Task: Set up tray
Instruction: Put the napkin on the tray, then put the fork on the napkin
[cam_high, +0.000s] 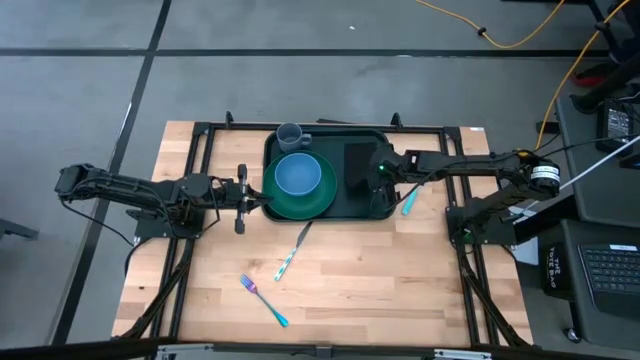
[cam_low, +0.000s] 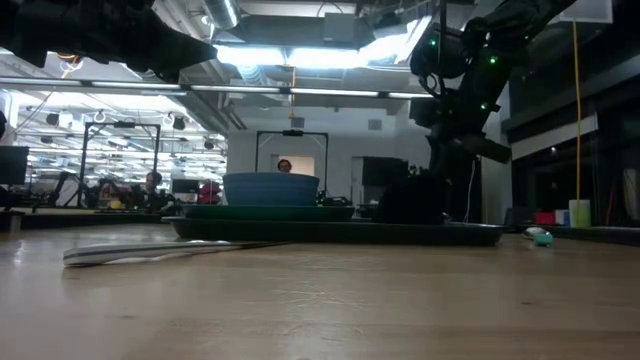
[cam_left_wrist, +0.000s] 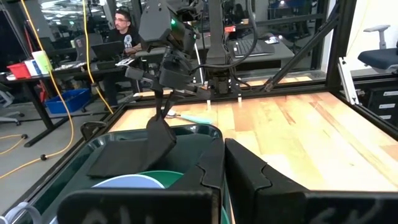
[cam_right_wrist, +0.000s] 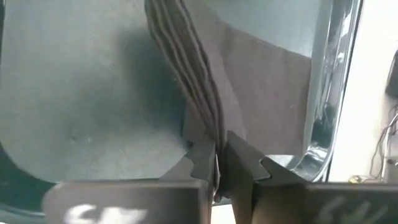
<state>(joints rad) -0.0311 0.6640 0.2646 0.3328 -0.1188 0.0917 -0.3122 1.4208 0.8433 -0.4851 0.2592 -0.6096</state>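
The right gripper (cam_right_wrist: 217, 163) hangs over the right half of the tray (cam_high: 370, 211), its 2 fingers pinched on a fold of the black napkin (cam_left_wrist: 134, 152), whose lower end drapes onto the tray floor beneath it. The left gripper (cam_high: 243, 199), fingers together, hangs high above the tray's left rim, beside the plate (cam_high: 318, 198) and bowl (cam_high: 297, 173). Best to lower the fold flat before releasing, so the napkin does not bunch up.
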